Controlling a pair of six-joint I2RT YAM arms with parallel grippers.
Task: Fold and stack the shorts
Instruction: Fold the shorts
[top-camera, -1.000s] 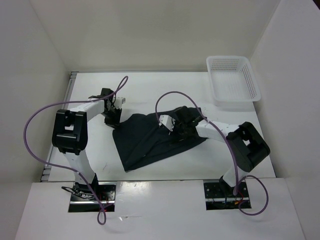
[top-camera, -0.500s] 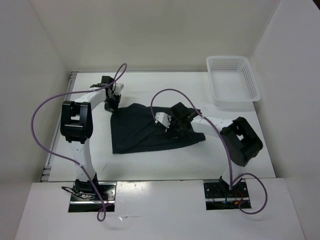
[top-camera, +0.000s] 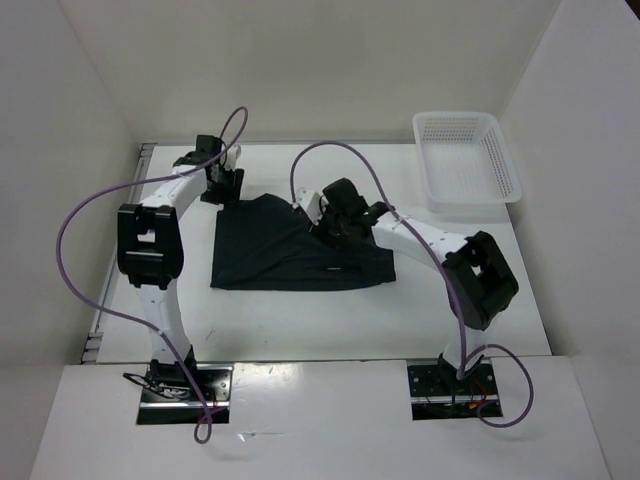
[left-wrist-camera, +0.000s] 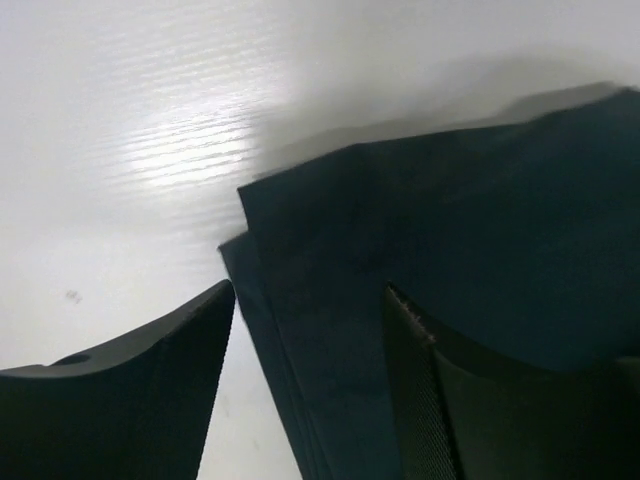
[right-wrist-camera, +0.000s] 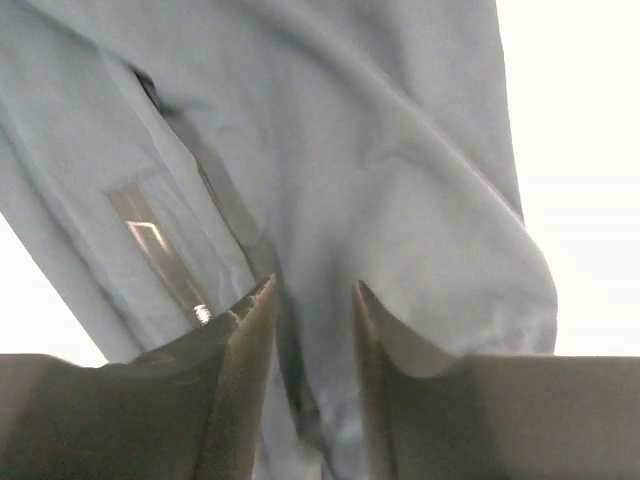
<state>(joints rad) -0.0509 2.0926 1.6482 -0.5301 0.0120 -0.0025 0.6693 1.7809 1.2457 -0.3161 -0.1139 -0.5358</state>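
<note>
The dark shorts (top-camera: 290, 258) lie spread flat in the middle of the table as a rough rectangle. My left gripper (top-camera: 222, 186) sits at their far left corner. In the left wrist view that gripper (left-wrist-camera: 310, 286) is open, and the layered corner of the shorts (left-wrist-camera: 450, 200) lies between and beyond its fingers. My right gripper (top-camera: 336, 222) is over the shorts' far edge near the middle. In the right wrist view it (right-wrist-camera: 314, 281) is open just above the wrinkled fabric of the shorts (right-wrist-camera: 350, 150), which looks pale blue there, beside a shiny label.
A white mesh basket (top-camera: 468, 207) stands at the back right corner, apart from the shorts. White walls close in the table on three sides. Purple cables loop above both arms.
Both grippers carried the shorts toward the back left, spreading them from a slanted bunch into a flat rectangle. Both were shut on the fabric and have now opened and let go.
</note>
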